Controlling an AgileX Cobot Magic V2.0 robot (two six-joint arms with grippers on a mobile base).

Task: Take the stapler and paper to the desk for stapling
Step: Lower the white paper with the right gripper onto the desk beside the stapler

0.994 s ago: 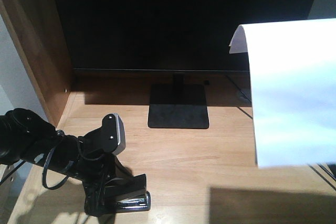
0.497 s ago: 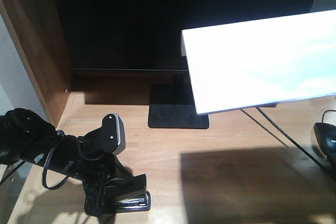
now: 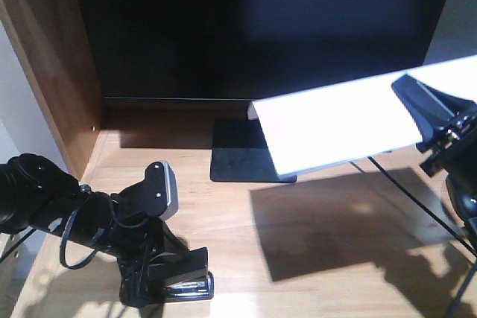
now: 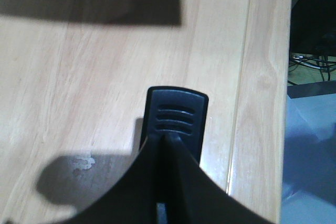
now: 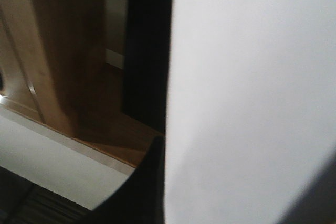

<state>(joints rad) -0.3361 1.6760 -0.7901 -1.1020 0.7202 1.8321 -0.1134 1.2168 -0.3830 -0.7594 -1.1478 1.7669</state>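
While the right jaws pinch the paper (image 3: 335, 128) by its edge, aloft and sloping over the tabletop (image 3: 246, 214) before the monitor stand (image 3: 238, 163), it wants lowering flat and slowly, near the stapler (image 3: 186, 277); that sits at the near left, the left jaws clamped around it; no writing is legible.

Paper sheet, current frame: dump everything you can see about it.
The paper is one plain white, blank rectangular sheet that looks thin. It hangs in the air over the desk, sloping down toward its free left end, whose far corner curls slightly. The right end effector pinches its right edge; nothing else visibly touches it. It overlaps the monitor stand in the front view and casts a dark shadow on the wood.
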